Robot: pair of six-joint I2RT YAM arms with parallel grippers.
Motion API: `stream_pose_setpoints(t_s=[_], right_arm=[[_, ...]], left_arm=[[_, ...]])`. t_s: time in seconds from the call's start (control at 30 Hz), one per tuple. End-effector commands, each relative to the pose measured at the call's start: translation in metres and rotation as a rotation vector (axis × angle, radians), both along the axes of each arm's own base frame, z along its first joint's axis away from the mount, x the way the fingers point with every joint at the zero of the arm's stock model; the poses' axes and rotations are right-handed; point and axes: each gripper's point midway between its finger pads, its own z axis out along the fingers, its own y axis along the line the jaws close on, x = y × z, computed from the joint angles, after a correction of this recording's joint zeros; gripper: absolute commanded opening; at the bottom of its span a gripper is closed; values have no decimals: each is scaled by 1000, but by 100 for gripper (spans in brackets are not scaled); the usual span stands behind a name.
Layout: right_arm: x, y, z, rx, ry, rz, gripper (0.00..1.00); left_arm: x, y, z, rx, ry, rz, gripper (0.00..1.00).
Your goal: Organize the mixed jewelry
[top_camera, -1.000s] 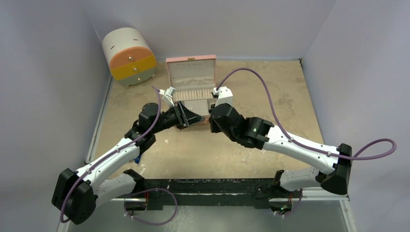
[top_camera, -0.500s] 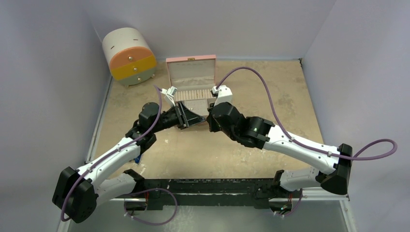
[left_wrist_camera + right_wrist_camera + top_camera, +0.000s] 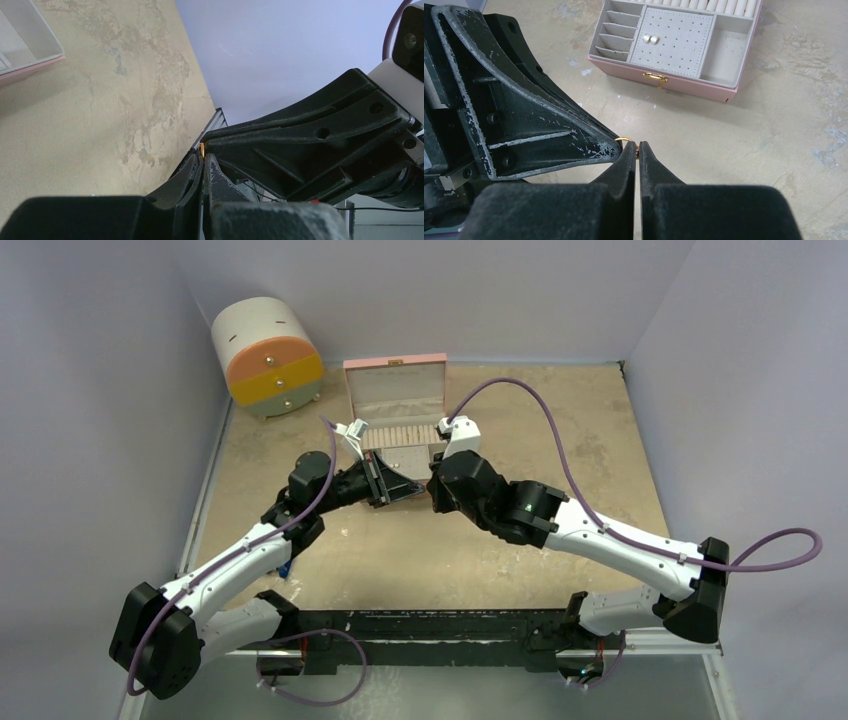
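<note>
One gold ring (image 3: 624, 139), seemingly lying flat, pinched by both left hand (image 3: 203, 159) and right hand (image 3: 636, 148).

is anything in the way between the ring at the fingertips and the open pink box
Nothing visible does. The gold ring is pinched where the tips of the left gripper and right gripper meet, and only bare table lies between it and the pink box, whose lid is open.

Pale lilac walls (image 3: 100, 390) enclose a mottled tan tabletop (image 3: 560, 420) on three sides.
</note>
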Motion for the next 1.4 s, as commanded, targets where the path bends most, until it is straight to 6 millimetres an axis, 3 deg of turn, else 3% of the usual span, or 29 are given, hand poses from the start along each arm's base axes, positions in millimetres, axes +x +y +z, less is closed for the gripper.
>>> stream_pose_setpoints(t_s=[0.0,0.17,0.5,0.7,1.03,1.37], right_arm=[[1,3,31,91,-34,4,3],[-2,-2,37,102,-51,26,29],[-6,-20,54,220,-16,172,37],[-19,-23,72,361,12,350,49],[-45,-11,106,657,58,627,50],[-53,1,118,811,110,723,49]], left_arm=[[1,-1,21,-45,-61,-3,0],[0,1,26,-56,-74,2,0],[-2,9,35,-76,-112,-10,0],[-16,5,57,-155,-170,-91,0],[-39,7,97,-276,-256,-177,0],[-46,6,107,-314,-279,-209,0]])
